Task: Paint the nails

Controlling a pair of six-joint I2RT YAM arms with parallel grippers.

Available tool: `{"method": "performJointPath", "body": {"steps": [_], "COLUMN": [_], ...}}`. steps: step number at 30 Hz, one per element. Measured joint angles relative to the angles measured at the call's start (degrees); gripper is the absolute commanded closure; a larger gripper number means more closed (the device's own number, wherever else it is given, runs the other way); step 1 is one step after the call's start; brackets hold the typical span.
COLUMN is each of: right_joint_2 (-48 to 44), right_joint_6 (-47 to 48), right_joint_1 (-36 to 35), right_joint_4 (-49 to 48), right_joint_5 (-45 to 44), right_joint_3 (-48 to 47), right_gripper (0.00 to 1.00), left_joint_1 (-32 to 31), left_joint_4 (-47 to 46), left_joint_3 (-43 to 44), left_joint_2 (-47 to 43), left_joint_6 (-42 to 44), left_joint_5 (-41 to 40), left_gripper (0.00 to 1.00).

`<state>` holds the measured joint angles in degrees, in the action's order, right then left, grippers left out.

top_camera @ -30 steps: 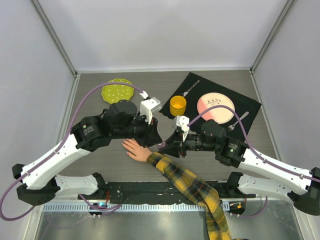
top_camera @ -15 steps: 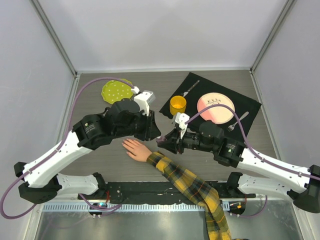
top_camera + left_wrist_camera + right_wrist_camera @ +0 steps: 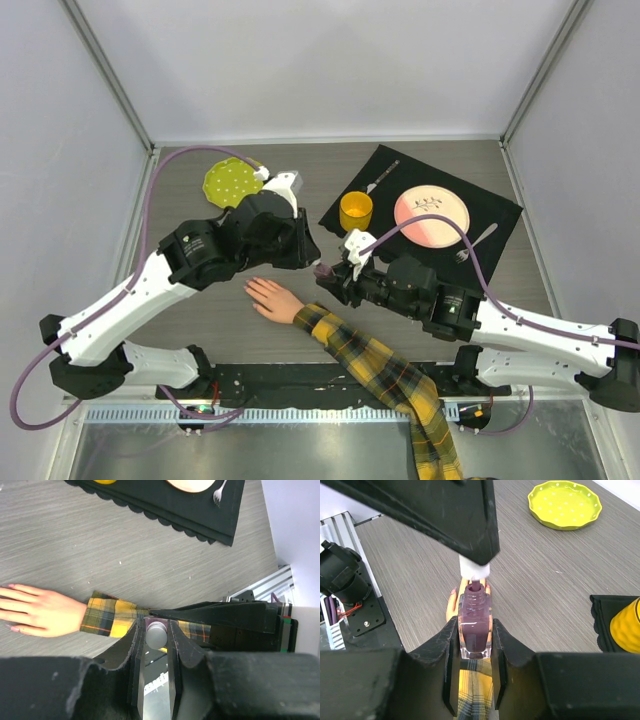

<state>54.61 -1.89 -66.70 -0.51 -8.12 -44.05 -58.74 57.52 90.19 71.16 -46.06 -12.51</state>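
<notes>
Nails | tips point left | hand long axis left-right (lying flat)

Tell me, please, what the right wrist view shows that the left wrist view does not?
Only the right wrist view: the purple polish bottle gripped in the right claw, and the yellow dotted dish. Only the left wrist view: the fork and the pink plate. Both: the mannequin hand, its plaid sleeve, the black mat and the cap in the left claw.
</notes>
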Motion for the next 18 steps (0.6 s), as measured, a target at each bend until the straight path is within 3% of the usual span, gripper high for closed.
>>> {"method": "performJointPath", "body": {"steps": [18], "right_joint_2": [-1.5], "right_joint_6": [0.1], "right_joint_1": [-0.1], "right_joint_4": [-2.1], "right_joint_5": [-0.2], "right_joint_3": [0.9], "right_gripper": [0.99], "left_joint_1": [0.3], "left_joint_4": [-0.2], "left_joint_3": [-0.2], "left_joint_2": [-3.7], "left_joint_6": [0.7], "left_joint_5": [-4.0], "left_gripper": [1.00]}}
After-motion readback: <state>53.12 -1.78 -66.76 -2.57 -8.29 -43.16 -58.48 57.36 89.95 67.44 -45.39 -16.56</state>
